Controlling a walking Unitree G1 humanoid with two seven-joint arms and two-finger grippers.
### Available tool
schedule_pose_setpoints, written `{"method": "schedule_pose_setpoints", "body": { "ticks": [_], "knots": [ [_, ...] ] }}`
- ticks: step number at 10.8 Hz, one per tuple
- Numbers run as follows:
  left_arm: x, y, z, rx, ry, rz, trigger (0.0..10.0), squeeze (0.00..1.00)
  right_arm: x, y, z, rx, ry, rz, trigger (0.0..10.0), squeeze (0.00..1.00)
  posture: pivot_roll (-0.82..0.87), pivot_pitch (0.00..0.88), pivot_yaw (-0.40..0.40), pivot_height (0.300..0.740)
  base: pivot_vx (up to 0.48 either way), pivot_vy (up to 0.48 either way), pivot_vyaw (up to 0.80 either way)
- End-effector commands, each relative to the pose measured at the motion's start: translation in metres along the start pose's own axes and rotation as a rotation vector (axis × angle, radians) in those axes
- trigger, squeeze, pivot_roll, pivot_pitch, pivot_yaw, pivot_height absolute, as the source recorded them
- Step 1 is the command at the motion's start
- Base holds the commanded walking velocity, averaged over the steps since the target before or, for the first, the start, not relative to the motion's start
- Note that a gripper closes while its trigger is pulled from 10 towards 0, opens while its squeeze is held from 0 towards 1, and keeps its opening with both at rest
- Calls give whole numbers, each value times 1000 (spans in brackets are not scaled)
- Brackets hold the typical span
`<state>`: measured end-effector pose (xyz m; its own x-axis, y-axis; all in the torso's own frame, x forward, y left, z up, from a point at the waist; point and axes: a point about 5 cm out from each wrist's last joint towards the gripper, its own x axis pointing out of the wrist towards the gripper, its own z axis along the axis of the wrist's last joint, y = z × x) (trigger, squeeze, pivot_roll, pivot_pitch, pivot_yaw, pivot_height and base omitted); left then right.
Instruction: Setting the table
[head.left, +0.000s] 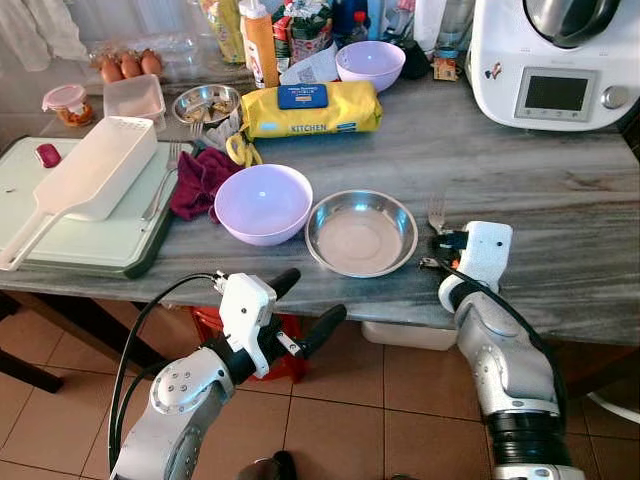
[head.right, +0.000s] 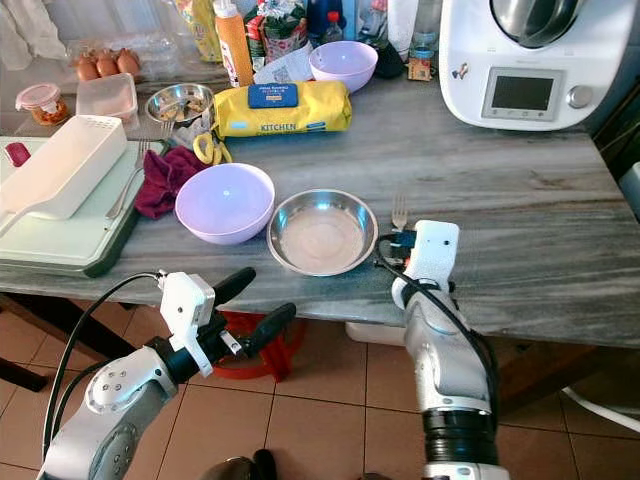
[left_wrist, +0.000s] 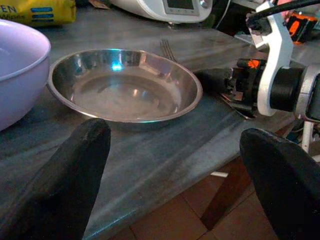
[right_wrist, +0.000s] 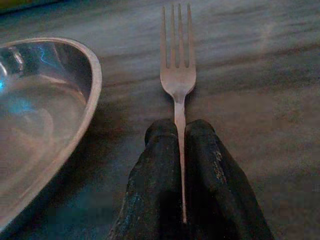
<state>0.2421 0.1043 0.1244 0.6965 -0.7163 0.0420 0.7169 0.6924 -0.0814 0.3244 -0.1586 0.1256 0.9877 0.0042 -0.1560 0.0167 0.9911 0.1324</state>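
Note:
A steel plate (head.left: 361, 232) sits near the front edge of the grey marble table (head.left: 540, 170), with a lilac bowl (head.left: 263, 203) just to its left. Right of the plate lies a metal fork (right_wrist: 177, 75), tines pointing away from me. My right gripper (right_wrist: 181, 150) is shut on the fork's handle, low over the tabletop beside the plate (right_wrist: 40, 115). My left gripper (head.left: 305, 308) hangs open above the level of the table's front edge, in front of the plate (left_wrist: 122, 85), holding nothing.
A white kitchen machine (head.left: 555, 60) stands at the back right. A yellow package (head.left: 310, 108), a second lilac bowl (head.left: 370, 64), bottles and eggs crowd the back. A green board (head.left: 90, 240) with a white container (head.left: 95, 170) lies left, next to a maroon cloth (head.left: 198, 180).

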Motion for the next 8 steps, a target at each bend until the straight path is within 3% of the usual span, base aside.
{"method": "schedule_pose_setpoints", "body": {
  "ticks": [1,2,3,4,8],
  "knots": [
    [0,0,0,15,6,-6,10000,0,0,2,-2,11,3,-2,10000,0,-37,166,54,740,0,0,0],
    [0,0,0,13,6,-5,10000,0,-1,2,-4,13,9,-4,10000,0,-37,164,54,740,0,0,0],
    [0,0,0,15,5,-6,10000,0,-1,0,-4,16,8,-10,10000,886,-38,163,53,740,0,0,0],
    [0,0,0,16,5,-8,10000,0,-1,-1,-4,21,5,-15,10000,1000,-37,161,52,740,0,0,0],
    [1,2,-2,16,9,-16,10000,0,-1,-4,-2,23,0,-29,10000,1000,-41,156,46,740,0,0,0]
  ]
}}
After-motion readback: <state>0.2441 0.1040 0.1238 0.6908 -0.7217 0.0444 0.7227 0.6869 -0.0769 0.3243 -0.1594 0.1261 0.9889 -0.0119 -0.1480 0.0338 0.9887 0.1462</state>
